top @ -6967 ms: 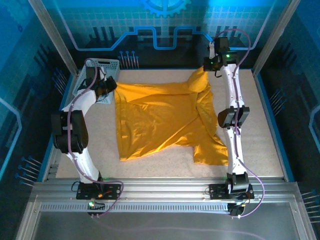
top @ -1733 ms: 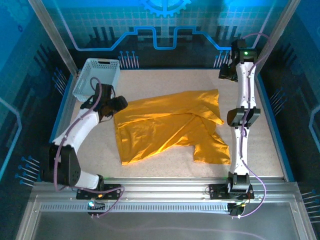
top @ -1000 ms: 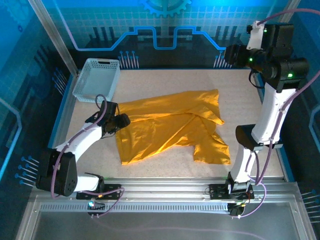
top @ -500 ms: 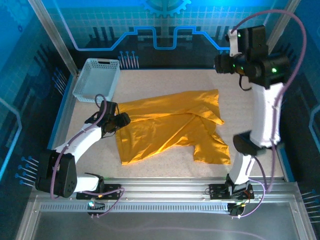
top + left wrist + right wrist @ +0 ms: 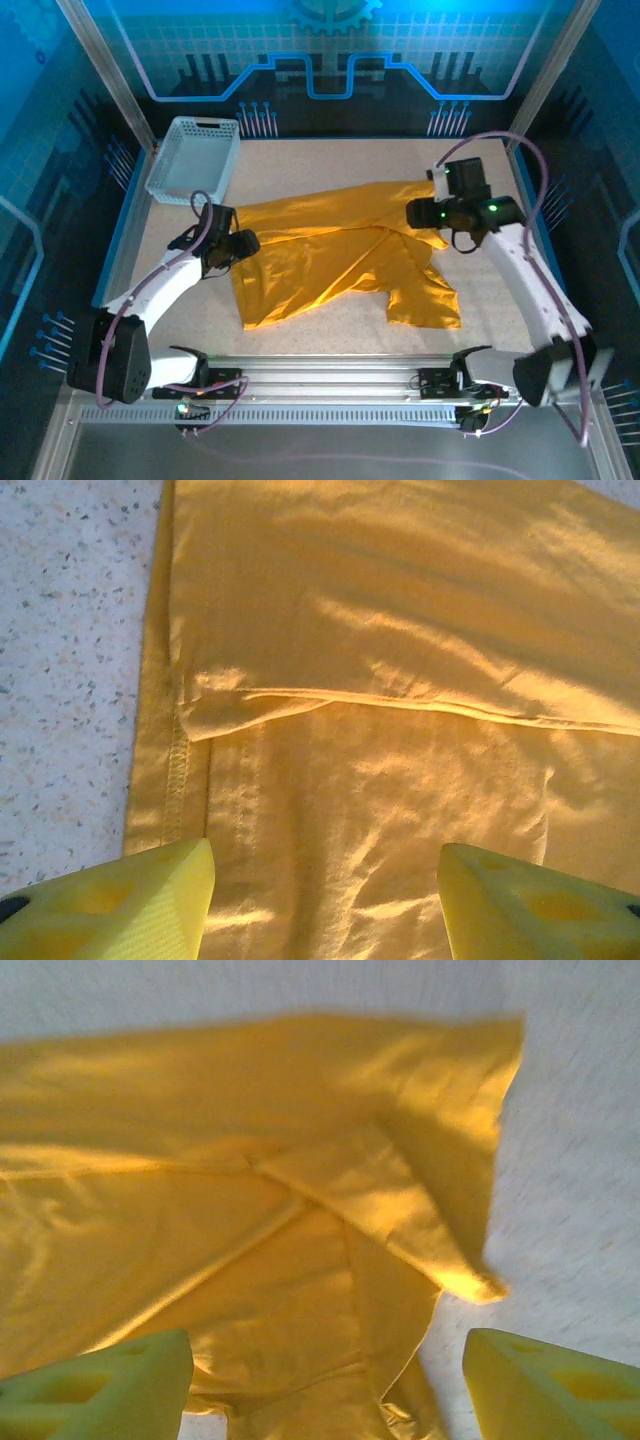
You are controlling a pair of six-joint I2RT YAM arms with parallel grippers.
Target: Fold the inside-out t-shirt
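The inside-out t-shirt (image 5: 330,262) lies crumpled and partly folded over itself in the middle of the table, plain mustard yellow all over. My left gripper (image 5: 244,243) hovers over its left edge. In the left wrist view the jaws (image 5: 325,910) stand open above the stitched hem and a fold of the t-shirt (image 5: 400,670), nothing between them. My right gripper (image 5: 413,213) hangs over the shirt's far right corner. In the right wrist view it is open (image 5: 325,1390) above overlapping flaps of the t-shirt (image 5: 200,1160), holding nothing.
A light grey lattice basket (image 5: 193,158) stands at the far left corner. Speckled tabletop (image 5: 330,160) shows bare behind the shirt and to its right (image 5: 580,1160). A metal rail (image 5: 330,375) runs along the near edge.
The right arm has swung from the back right to just over the shirt's far right corner, its jaws spreading wider. The left arm has moved nearer and lower, its jaws opening.
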